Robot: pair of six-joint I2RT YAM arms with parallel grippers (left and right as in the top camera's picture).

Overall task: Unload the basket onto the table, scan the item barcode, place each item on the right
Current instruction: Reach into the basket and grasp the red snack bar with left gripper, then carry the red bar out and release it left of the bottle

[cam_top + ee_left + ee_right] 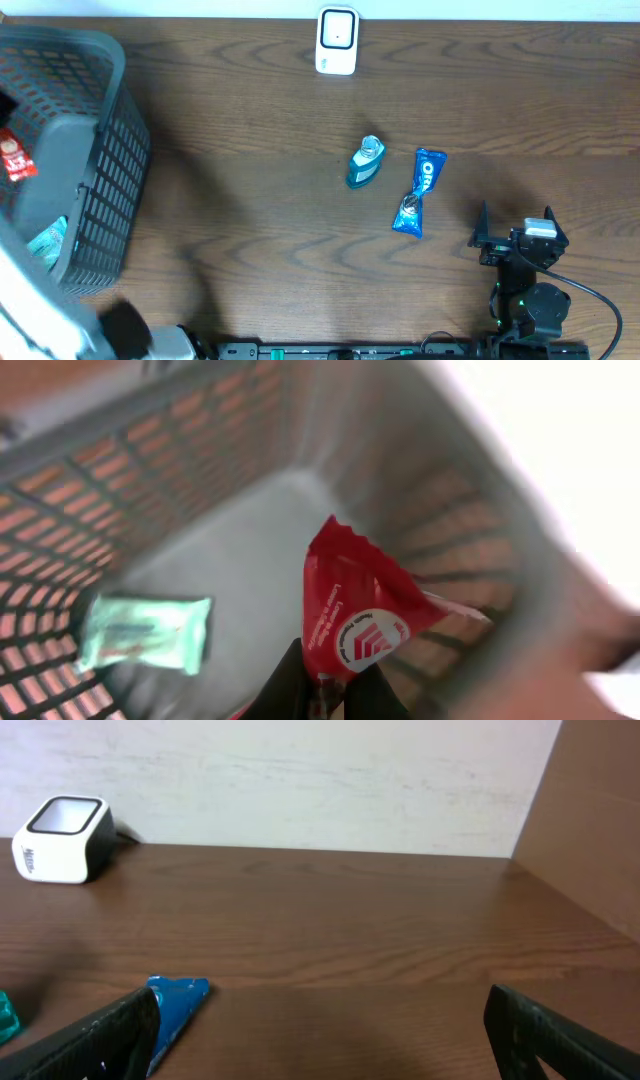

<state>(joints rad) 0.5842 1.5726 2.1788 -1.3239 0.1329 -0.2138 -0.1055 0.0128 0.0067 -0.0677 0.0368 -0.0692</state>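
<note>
Mint-green pack [145, 632] inside grey basket [130, 480]

Dark wooden table [250, 120], grey basket [110, 170] at left, white scanner [337, 42] at far edge, blue bottle [366, 162] beside blue packet [418, 192]

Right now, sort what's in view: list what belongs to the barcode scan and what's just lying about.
In the job: red packet, left claw shut on it, white scanner.
Lying about: blue bottle, blue snack pack, teal pack, grey basket, open right claw.
</note>
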